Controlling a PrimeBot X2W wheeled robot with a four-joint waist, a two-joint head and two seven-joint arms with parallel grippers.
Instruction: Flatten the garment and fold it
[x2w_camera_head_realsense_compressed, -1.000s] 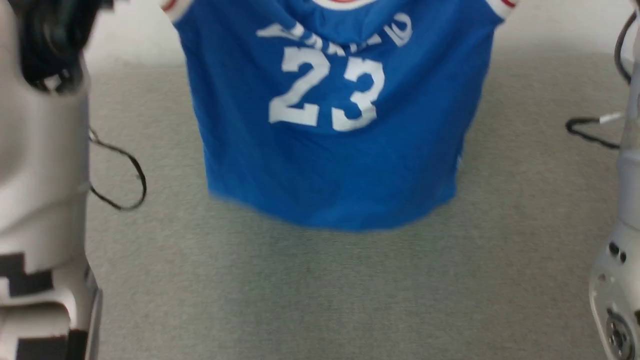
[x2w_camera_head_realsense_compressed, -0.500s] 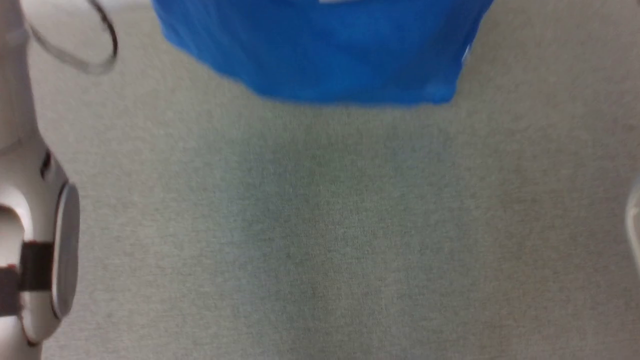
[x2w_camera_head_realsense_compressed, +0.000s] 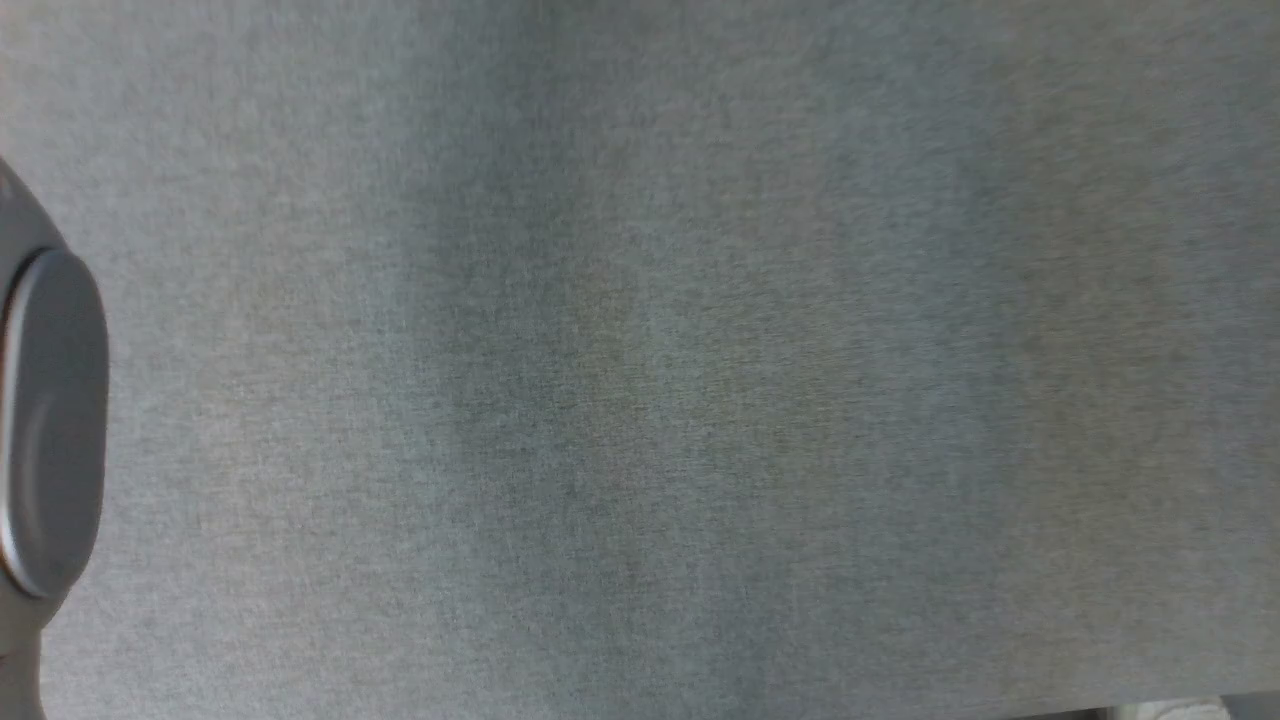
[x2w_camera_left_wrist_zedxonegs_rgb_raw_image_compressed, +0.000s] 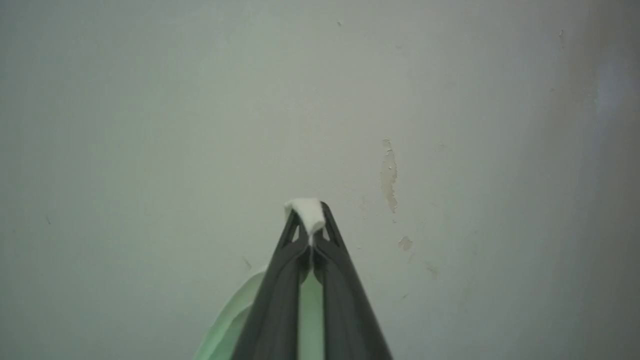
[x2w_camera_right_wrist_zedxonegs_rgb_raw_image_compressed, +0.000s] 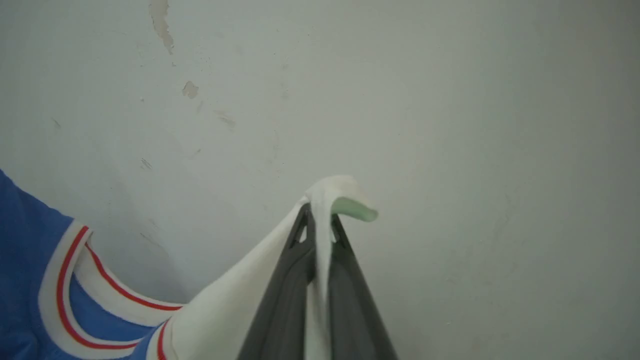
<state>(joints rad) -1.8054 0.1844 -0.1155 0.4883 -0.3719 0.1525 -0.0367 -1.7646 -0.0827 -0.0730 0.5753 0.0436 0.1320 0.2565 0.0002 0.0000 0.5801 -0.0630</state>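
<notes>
In the right wrist view, my right gripper (x2w_camera_right_wrist_zedxonegs_rgb_raw_image_compressed: 318, 215) is shut on a white sleeve end of the garment (x2w_camera_right_wrist_zedxonegs_rgb_raw_image_compressed: 225, 310). The white cloth folds over the fingertips, and the blue body with the red-and-white striped collar (x2w_camera_right_wrist_zedxonegs_rgb_raw_image_compressed: 65, 300) hangs at the lower left. In the left wrist view, my left gripper (x2w_camera_left_wrist_zedxonegs_rgb_raw_image_compressed: 310, 220) is shut on a small tuft of white cloth (x2w_camera_left_wrist_zedxonegs_rgb_raw_image_compressed: 307, 212), with pale cloth trailing down behind the fingers (x2w_camera_left_wrist_zedxonegs_rgb_raw_image_compressed: 235, 320). Both grippers point at a pale wall.
The head view looks down on a grey cloth-covered surface (x2w_camera_head_realsense_compressed: 700, 400). A rounded grey joint of my left arm (x2w_camera_head_realsense_compressed: 50, 430) sits at that view's left edge. The wall (x2w_camera_left_wrist_zedxonegs_rgb_raw_image_compressed: 390, 172) has chipped paint patches.
The whole head picture has shifted, so the camera has moved. The blue jersey has slid out past the top edge, and the arm parts at the sides have shifted with it.
</notes>
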